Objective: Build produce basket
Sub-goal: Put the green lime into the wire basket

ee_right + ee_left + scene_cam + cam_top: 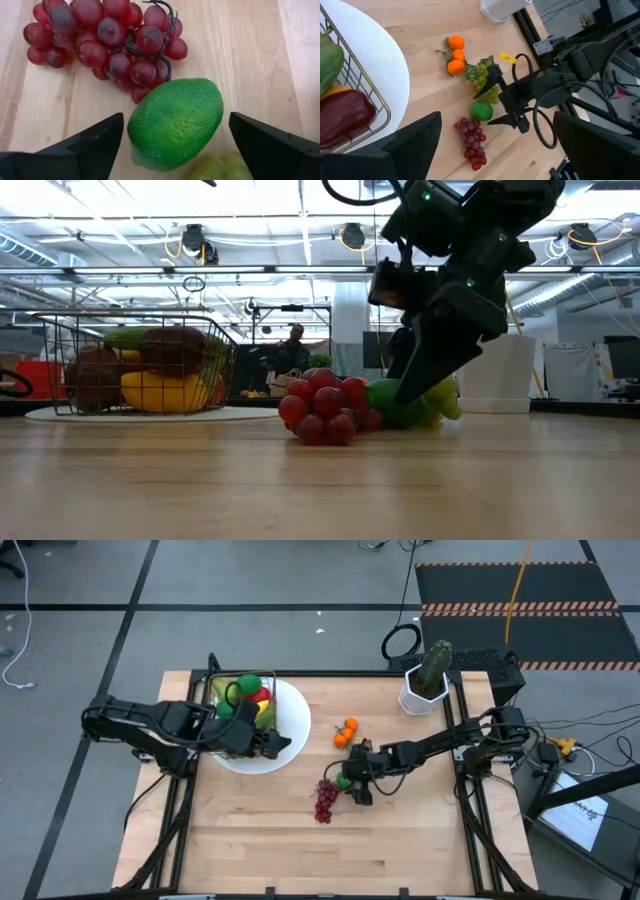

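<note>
The right gripper [172,145] is down at the tabletop with its fingers spread wide, one on either side of a lime [175,122], pinching nothing yet; I judge it is lined up to close on this fruit. Just past the fingertips lies a bunch of red grapes [102,42], touching or nearly touching the lime, so a careless close could snag them. Green grapes [485,80] sit just beside the gripper, small oranges [346,732] a little farther. Bare wood beyond leaves room to lift and cross. Well away, the basket [243,700] stands on a white plate [290,735], already holding produce. The left gripper [272,745] hovers by it, fingers spread, empty.
</note>
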You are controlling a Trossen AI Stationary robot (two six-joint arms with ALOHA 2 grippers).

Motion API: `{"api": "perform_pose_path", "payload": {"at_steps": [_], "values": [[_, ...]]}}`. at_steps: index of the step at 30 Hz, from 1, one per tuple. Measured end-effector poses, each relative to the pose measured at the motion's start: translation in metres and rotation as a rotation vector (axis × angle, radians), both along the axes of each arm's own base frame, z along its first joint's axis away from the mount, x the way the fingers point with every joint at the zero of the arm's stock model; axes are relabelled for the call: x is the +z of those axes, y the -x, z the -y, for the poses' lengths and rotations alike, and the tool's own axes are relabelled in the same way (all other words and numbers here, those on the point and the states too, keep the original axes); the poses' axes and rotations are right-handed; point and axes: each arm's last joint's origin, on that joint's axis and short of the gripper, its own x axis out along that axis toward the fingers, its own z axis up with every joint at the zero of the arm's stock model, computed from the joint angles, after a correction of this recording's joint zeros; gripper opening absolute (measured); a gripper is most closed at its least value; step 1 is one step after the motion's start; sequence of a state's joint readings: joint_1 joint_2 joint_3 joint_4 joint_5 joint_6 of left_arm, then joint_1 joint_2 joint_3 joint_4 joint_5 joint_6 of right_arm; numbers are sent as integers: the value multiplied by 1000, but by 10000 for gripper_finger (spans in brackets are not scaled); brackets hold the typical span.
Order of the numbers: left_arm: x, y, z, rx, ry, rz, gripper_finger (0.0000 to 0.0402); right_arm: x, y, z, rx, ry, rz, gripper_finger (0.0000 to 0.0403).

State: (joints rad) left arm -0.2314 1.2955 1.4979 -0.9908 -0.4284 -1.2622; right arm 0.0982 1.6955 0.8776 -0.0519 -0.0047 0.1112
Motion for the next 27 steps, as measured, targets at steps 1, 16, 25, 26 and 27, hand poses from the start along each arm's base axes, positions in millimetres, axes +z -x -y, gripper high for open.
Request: {"api": "perform_pose_path", "payload": {"at_steps": [1, 16, 25, 26, 27], "values": [[-1, -2, 1, 4, 0, 0, 381, 0, 0, 0, -3, -2, -2, 357], [-10, -24, 4, 4, -23, 13, 381, 17, 4, 0, -89, -73, 41, 259], [-4, -15, -4, -16, -74, -3, 381, 74, 20, 2, -151, -158, 235, 258], [-3, -12, -6, -19, -80, -7, 381, 80, 22, 3, -155, -169, 258, 258], [-1, -10, -7, -24, -88, -6, 381, 87, 25, 3, -161, -181, 285, 258]]}}
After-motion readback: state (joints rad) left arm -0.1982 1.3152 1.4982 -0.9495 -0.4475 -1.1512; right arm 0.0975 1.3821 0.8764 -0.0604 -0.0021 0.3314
